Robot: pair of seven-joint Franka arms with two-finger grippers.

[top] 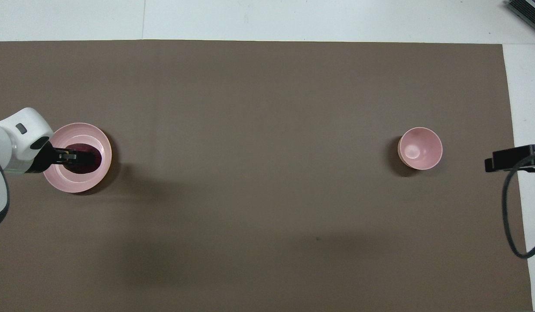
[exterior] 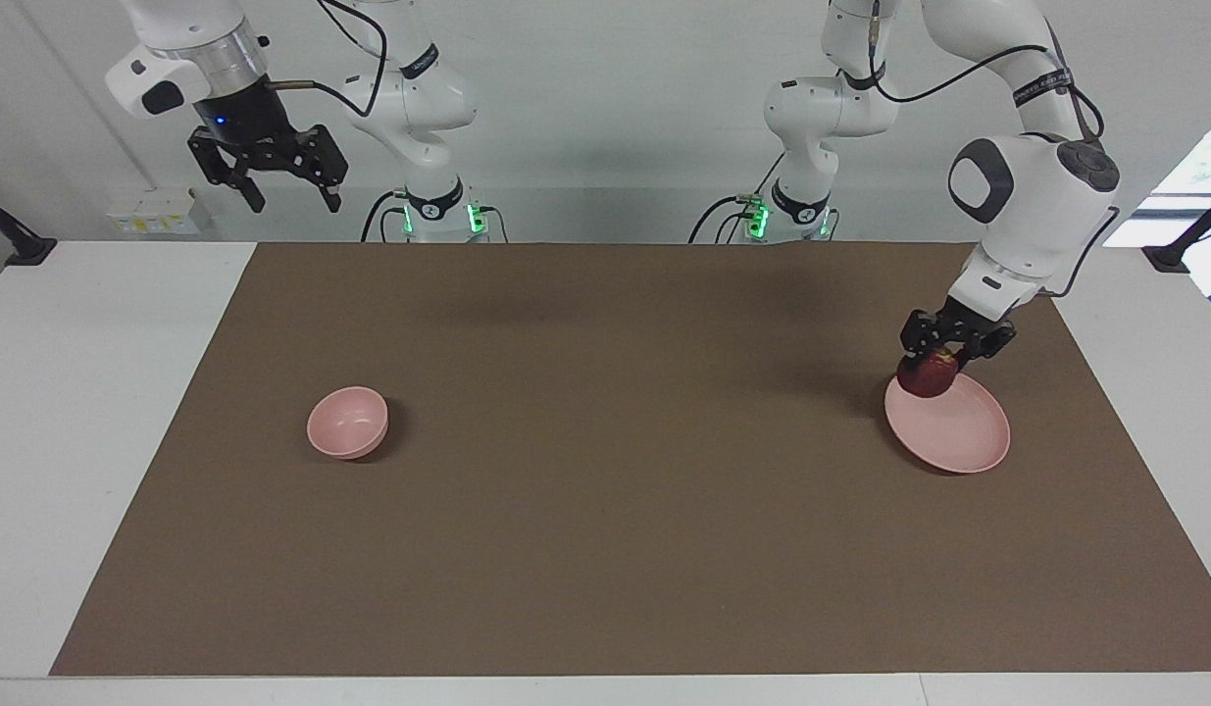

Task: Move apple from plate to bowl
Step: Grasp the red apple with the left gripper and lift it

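I'm holding the apple (exterior: 927, 377) clamped in the left gripper (exterior: 943, 365), apparently just clearing the plate (exterior: 958, 436); the bowl (exterior: 347, 422) is sitting at frame left, under the open, waiting right gripper (exterior: 283, 194).

Two white Franka arms with rounded, glossy segments and dark grey circular joint caps fill the top of the frame. Black cables loop along both. Green lights glow at the two bases, top centre. The right gripper (exterior: 283, 186), upper left, is black below a silver collar showing a small blue light; the left gripper (exterior: 942, 355), at right, is also black.
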